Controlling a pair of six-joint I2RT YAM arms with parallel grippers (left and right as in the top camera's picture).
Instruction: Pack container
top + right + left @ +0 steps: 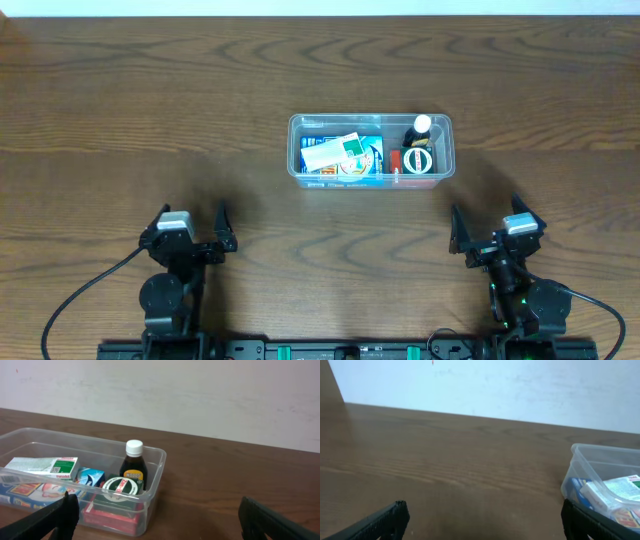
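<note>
Overhead, labels inside the container [370, 119] are too small to read. The left wrist view catches only one corner of it, cut off at the frame's right edge; the right wrist view loses its left end. It is a clear, shallow tub with rounded corners, set on the wooden surface [150, 100] right of centre, holding a dark bottle [421, 128], a green and red box with a round logo [419, 160] and a blue carton [352, 168]. Left fingers [390, 515] and right fingers [270, 520] are spread wide, empty, well apart from it.
</note>
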